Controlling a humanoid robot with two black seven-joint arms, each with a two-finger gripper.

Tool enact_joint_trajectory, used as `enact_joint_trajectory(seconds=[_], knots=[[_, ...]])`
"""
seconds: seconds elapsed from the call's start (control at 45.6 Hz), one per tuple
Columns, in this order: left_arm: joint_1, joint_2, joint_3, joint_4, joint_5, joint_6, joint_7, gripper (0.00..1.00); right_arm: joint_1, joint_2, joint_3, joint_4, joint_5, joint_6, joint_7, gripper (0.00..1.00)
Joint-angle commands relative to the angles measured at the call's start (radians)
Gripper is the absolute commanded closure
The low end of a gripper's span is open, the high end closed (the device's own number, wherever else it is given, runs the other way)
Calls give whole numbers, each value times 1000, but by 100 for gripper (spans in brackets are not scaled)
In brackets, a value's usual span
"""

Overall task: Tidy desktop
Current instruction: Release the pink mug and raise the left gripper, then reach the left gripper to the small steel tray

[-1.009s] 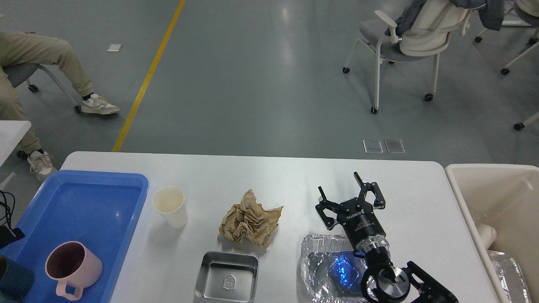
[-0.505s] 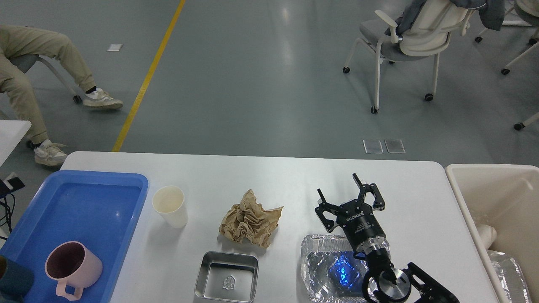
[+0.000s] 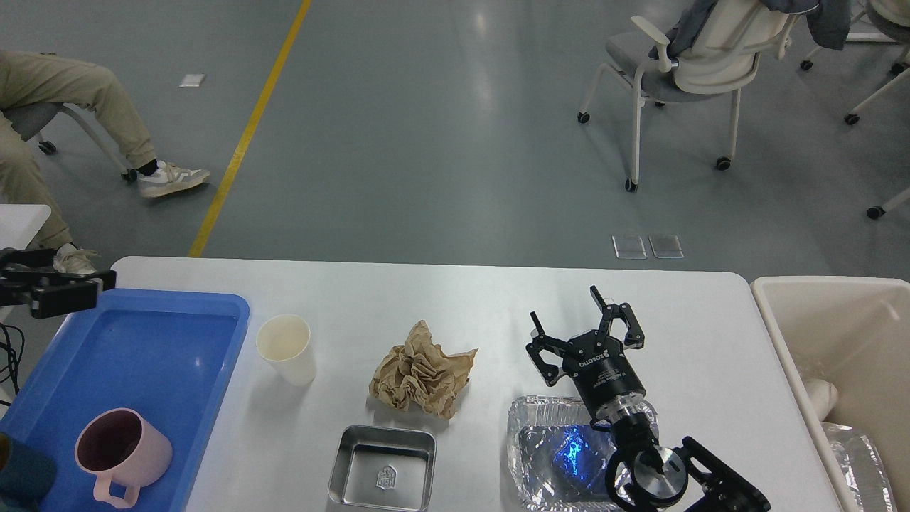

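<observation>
The white desktop (image 3: 462,299) holds a white paper cup (image 3: 286,348), a crumpled brown paper (image 3: 422,370), a small steel tray (image 3: 382,466) and a foil tray (image 3: 558,451). My right gripper (image 3: 565,306) is open and empty. It hovers over the desktop just behind the foil tray, to the right of the crumpled paper. My left gripper (image 3: 53,288) shows dark at the left edge, over the far left corner of the blue tray (image 3: 178,341). Its fingers cannot be told apart.
The blue tray holds a pink mug (image 3: 121,451) and a dark teal cup (image 3: 21,473). A beige bin (image 3: 782,327) at the right holds foil and a white item. A seated person (image 3: 64,107) and office chairs (image 3: 700,64) are beyond the table.
My left gripper has come into view at the left edge. My right gripper has shifted slightly away from me and to the left, still open. The person's legs have moved.
</observation>
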Motion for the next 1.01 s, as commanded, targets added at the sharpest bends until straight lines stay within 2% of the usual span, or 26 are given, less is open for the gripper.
enact_joint_trajectory(seconds=[0.0,0.219,0.263,0.307,0.439,0.57,0.702,0.987], knots=[[-60,-114,12,-11,237,-33,-65,3,0,0,0,0,0,0,1,0],[-138,-238,24,-60,449,-43,-235,3,9,2,-2,0,0,0,1,0],[-167,-258,40,-77,449,-66,-274,3,11,2,0,0,0,0,1,0],[-201,-277,63,-88,450,-101,-294,3,12,2,0,0,0,1,-1,0],[-297,-361,162,-91,450,-177,-294,3,17,2,0,0,0,0,1,0],[-356,-425,271,-97,456,-187,-292,3,19,2,1,0,0,0,2,0],[-432,-543,394,-95,467,-184,-294,3,19,2,1,0,0,1,2,0],[-436,-741,454,-89,469,-186,-292,3,19,2,3,0,3,1,5,0]])
